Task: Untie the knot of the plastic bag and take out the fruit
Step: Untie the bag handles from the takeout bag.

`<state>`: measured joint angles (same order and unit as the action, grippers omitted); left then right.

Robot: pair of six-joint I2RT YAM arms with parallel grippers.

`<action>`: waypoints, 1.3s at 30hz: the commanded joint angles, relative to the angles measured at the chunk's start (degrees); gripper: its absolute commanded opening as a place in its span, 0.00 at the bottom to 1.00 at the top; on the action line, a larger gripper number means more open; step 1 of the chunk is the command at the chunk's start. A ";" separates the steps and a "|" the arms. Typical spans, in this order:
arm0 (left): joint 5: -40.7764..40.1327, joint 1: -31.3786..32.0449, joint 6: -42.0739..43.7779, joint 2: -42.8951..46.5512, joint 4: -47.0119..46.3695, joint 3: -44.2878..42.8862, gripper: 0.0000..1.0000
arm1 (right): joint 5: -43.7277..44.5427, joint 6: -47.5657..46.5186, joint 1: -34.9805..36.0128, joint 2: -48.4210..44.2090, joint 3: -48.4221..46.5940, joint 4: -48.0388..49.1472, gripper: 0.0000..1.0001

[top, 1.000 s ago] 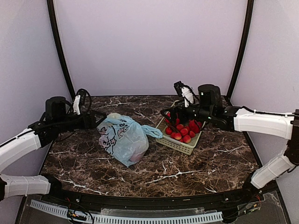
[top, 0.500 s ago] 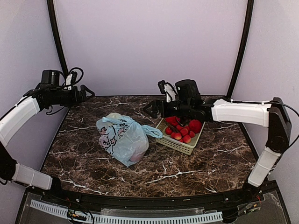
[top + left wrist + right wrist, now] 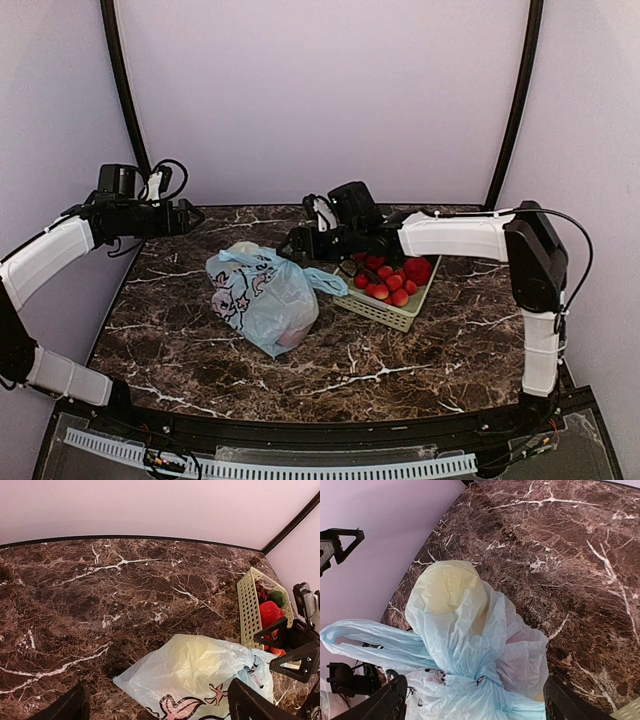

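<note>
The light blue plastic bag [image 3: 262, 298] lies tied on the marble table, left of centre. It also shows in the left wrist view [image 3: 200, 672] and the right wrist view [image 3: 470, 630]. The knot [image 3: 487, 680] is a bunched lump with a handle loop [image 3: 327, 282] pointing at the basket. Fruit shows through the film: a yellow piece [image 3: 445, 587] and a pink one [image 3: 520, 640]. My left gripper [image 3: 196, 216] is open and empty, above and left of the bag. My right gripper [image 3: 290, 243] is open and empty, just above the bag's knot end.
A pale green lattice basket [image 3: 380, 308] with small red fruits [image 3: 392, 283] and a dark green one stands right of the bag, touching its handle loop. The back wall and two dark poles bound the table behind.
My right gripper has swung left from over the basket to above the bag. My left gripper lifted away from the bag, then came back a little toward it. The bag has not moved.
</note>
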<state>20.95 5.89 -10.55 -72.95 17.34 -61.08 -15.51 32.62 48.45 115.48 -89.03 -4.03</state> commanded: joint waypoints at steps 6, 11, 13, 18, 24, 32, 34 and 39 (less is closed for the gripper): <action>-2.40 -0.26 3.34 3.15 0.03 1.95 0.94 | -8.92 1.95 2.09 9.32 -9.20 0.70 0.85; -2.51 -0.20 4.00 3.68 0.33 1.94 0.95 | -11.97 1.23 2.62 10.81 -10.88 1.87 0.55; -2.58 -0.22 4.19 4.03 0.09 2.07 0.94 | -12.41 0.90 2.62 10.56 -11.02 2.61 0.40; -2.75 -0.22 4.29 4.44 0.05 2.28 0.94 | -13.47 -1.56 2.60 9.09 -13.09 3.53 0.00; -3.68 -0.24 4.67 5.82 -0.13 2.55 0.94 | -10.58 -12.24 2.55 3.52 -14.90 2.69 0.00; -4.65 -0.26 4.70 7.87 -1.16 3.52 0.94 | -9.94 -28.66 4.67 -2.70 -13.25 0.66 0.00; -4.52 -0.22 4.65 7.86 -1.29 3.71 0.95 | -8.37 -32.89 6.85 -2.87 -12.12 -1.06 0.00; -1.74 -0.23 4.31 6.98 -1.88 3.85 0.94 | -6.97 -36.35 11.87 0.14 -9.26 -5.14 0.00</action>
<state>17.10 5.89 -6.59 -66.22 16.27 -58.43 -23.38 2.02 55.94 112.95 -101.41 -5.52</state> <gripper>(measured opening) 0.945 0.007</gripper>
